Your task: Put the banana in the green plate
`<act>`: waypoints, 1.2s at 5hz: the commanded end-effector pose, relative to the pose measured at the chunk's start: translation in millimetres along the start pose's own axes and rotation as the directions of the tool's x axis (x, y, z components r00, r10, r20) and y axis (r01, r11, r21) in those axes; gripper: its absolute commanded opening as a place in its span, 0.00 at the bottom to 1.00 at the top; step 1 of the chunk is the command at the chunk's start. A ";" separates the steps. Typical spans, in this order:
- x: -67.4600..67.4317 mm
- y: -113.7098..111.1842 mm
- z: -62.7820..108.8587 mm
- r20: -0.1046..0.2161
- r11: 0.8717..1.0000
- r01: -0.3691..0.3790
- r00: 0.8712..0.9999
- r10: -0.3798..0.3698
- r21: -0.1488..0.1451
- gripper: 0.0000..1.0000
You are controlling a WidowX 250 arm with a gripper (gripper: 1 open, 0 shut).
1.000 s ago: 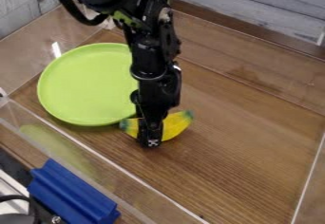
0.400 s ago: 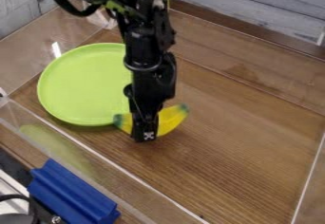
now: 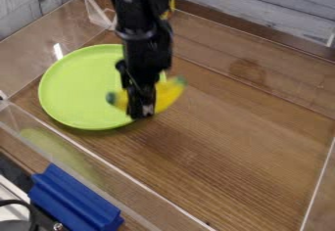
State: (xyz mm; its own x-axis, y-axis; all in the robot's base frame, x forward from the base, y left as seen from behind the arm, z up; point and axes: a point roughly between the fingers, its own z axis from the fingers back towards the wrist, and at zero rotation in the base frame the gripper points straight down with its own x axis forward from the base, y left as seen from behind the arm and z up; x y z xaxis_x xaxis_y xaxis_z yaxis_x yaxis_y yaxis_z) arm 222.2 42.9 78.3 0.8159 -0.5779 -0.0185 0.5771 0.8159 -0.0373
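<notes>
No readable brand, label or writing anywhere. Black gripper (image 3: 137, 103) pointing straight down, jaws drawn in tight on the banana (image 3: 167, 91), clamped around its middle. Banana yellow, blurred, lifted clear of the wooden table (image 3: 249, 127), one end sticking out to the right of the fingers, the other sticking out on the left. Held just over the right rim of the green plate (image 3: 72, 83). Blue block (image 3: 72, 207) near the lower left corner, well apart from the plate.
</notes>
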 end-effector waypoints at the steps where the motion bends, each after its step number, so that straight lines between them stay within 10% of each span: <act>1: -4.8 19.2 31.2 0.045 0.993 -0.102 0.994 0.100 0.059 0.00; 6: -52.6 96.8 -0.4 0.067 0.986 -0.147 0.988 0.142 0.077 0.00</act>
State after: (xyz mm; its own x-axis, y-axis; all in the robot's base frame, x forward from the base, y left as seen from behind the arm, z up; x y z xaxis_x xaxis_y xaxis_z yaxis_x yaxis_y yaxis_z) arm 228.3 145.4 62.7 0.8876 -0.4604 0.0145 0.4605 0.8877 -0.0029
